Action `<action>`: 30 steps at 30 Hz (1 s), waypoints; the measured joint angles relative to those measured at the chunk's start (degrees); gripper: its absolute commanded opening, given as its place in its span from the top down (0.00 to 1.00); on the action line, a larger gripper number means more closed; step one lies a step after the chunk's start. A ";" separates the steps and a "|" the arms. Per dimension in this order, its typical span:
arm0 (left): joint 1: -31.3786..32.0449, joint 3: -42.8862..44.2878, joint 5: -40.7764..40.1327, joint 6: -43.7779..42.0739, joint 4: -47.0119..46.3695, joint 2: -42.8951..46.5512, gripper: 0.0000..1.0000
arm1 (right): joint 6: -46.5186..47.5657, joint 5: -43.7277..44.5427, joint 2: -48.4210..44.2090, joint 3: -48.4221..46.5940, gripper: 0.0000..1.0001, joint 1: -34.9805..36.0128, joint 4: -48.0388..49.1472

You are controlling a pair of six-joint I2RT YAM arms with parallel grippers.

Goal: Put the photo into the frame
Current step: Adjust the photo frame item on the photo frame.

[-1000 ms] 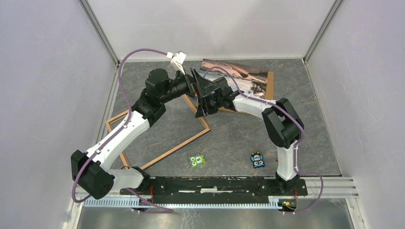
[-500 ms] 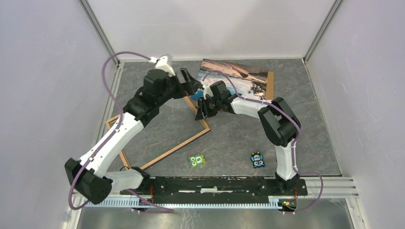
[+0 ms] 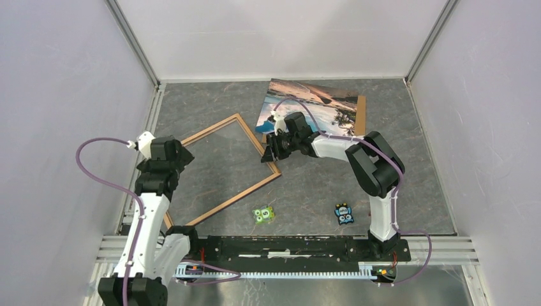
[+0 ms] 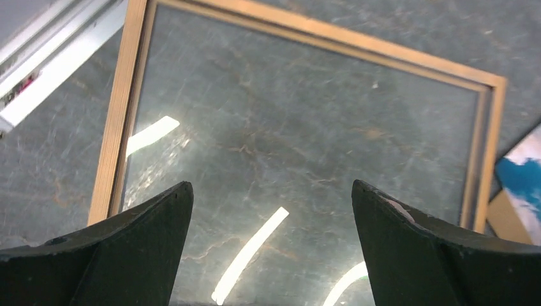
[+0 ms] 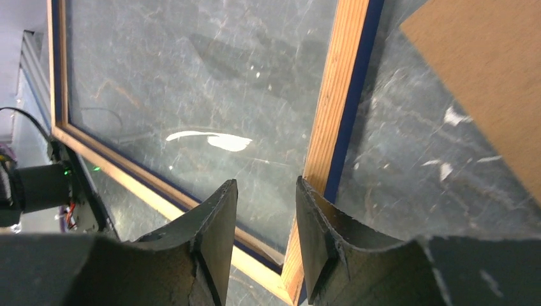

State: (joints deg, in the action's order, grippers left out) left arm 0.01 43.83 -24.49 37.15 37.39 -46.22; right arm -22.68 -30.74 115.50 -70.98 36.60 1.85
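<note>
The frame [image 3: 236,196] lies flat on the grey table with its light wood back up; blue edging shows along its rail [image 5: 339,83]. The photo [image 3: 312,105] rests picture-side up at the back, on a brown backing board [image 3: 361,115]. My right gripper [image 3: 269,153] hovers low over the frame's right rail near its corner. Its jaws [image 5: 266,194] stand part open, the rail passing behind the right finger [image 5: 316,223], nothing between them. My left gripper [image 3: 180,155] hangs wide open [image 4: 271,191] above the frame's glass [image 4: 306,127].
A green toy [image 3: 263,214] and a blue toy [image 3: 344,214] lie near the front of the table. The backing board's corner [image 5: 485,76] sits just right of the frame rail. White walls enclose the table on three sides.
My left arm has swung away from the back centre to the left side, over the frame's left part. The right gripper stayed at the frame's right rail and its jaws narrowed.
</note>
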 measured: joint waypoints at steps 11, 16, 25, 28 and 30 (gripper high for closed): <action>-1.81 -1.99 6.67 0.46 -3.58 -2.05 0.00 | -9.29 -7.08 -5.03 12.70 0.58 0.22 9.92; -1.75 -1.73 13.20 -1.70 -6.71 -4.98 0.00 | -7.63 -5.38 -6.45 13.03 0.53 0.61 7.21; 3.10 4.66 25.68 -0.79 -19.89 -22.10 0.00 | 6.40 5.11 -11.32 12.72 0.41 1.70 -2.38; 3.37 8.48 26.82 0.59 -25.83 -30.21 0.00 | 8.41 5.42 -11.32 12.72 0.40 1.62 -2.82; 3.52 12.04 27.08 1.42 -30.16 -36.68 0.01 | 9.22 5.20 -11.32 12.79 0.39 1.51 -2.23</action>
State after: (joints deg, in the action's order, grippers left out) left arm 3.53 55.88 2.59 38.57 7.22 -82.89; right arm -13.45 -25.54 104.18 -58.19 38.11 -0.38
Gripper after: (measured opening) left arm 0.996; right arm 0.603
